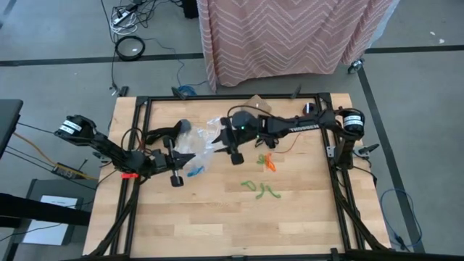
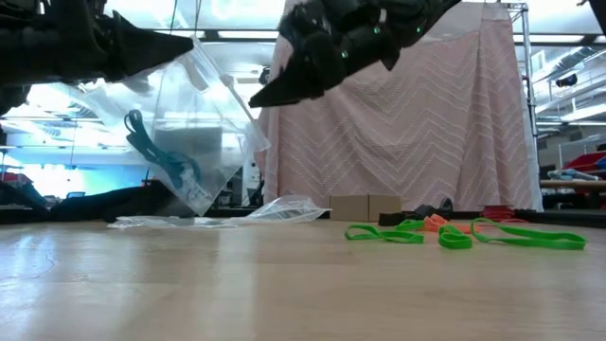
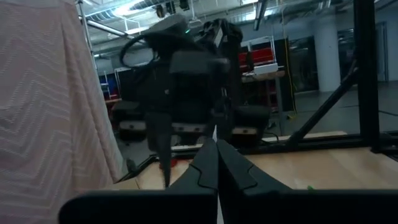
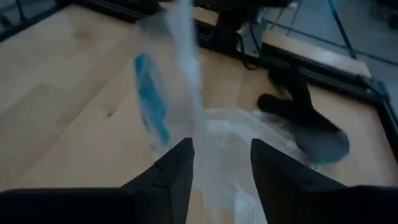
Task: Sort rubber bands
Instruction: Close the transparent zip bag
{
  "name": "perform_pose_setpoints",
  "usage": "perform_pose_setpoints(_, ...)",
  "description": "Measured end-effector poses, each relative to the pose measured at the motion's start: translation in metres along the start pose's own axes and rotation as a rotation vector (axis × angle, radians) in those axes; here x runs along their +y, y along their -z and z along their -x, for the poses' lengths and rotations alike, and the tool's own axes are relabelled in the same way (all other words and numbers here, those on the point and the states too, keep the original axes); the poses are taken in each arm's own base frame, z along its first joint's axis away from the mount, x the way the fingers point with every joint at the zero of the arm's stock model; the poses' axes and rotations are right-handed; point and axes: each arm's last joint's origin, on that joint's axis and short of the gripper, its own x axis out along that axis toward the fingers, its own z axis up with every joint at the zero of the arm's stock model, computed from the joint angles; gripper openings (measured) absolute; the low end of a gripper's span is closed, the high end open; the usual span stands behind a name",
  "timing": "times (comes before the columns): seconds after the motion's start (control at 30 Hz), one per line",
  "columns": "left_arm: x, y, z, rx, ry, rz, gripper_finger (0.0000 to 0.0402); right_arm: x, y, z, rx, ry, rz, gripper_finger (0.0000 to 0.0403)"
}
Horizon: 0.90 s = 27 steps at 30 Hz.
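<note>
left hand (image 1: 176, 161): fingers pressed together, pinching the top edge of a clear zip bag (image 2: 189, 133); bag hangs lifted off the surface (image 2: 284, 284), tilted
right hand (image 4: 221, 165): fingers spread, gap between them; bag film passes through the gap in the right wrist view, contact hard to tell; hand sits above the bag mouth, near mid-surface
right hand in low view (image 2: 284, 87): dark, up high, just beside the bag's upper corner
blue rubber bands (image 2: 156, 152): inside the hanging bag, low in it; seen as a blue patch (image 4: 151, 106) through the film
second clear bag (image 2: 275, 210): lying flat on the surface behind the hanging one
green rubber bands (image 1: 259, 188): loose on the surface, toward the right arm's side, well apart from both hands
orange rubber bands (image 1: 267, 162): loose on the surface, just beyond the green ones, near the right arm
black rubber bands: cannot pick them out
backdrop: pink zigzag cloth (image 2: 426, 123) beyond the surface's far edge
</note>
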Motion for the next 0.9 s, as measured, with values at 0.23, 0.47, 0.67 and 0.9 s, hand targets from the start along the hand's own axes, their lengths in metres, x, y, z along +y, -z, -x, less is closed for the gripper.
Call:
perform_pose_setpoints(0.23,-0.002,0.000,-0.001,0.000,0.039,-0.007,0.0000,0.015,-0.018,-0.003,-0.031,0.003,0.045,0.0187)
perform_pose_setpoints(0.47,-0.006,-0.003,-0.008,0.002,0.045,-0.018,0.0000,0.020,-0.026,-0.003,-0.061,0.009,0.052,0.0182)
perform_pose_setpoints(0.67,-0.005,-0.004,-0.009,0.001,0.036,-0.036,0.0000,0.020,-0.028,-0.004,-0.077,0.012,0.045,0.0178)
perform_pose_setpoints(0.9,-0.006,-0.007,-0.017,0.001,0.031,-0.047,0.0000,0.020,-0.028,-0.004,-0.079,0.013,0.043,0.0178)
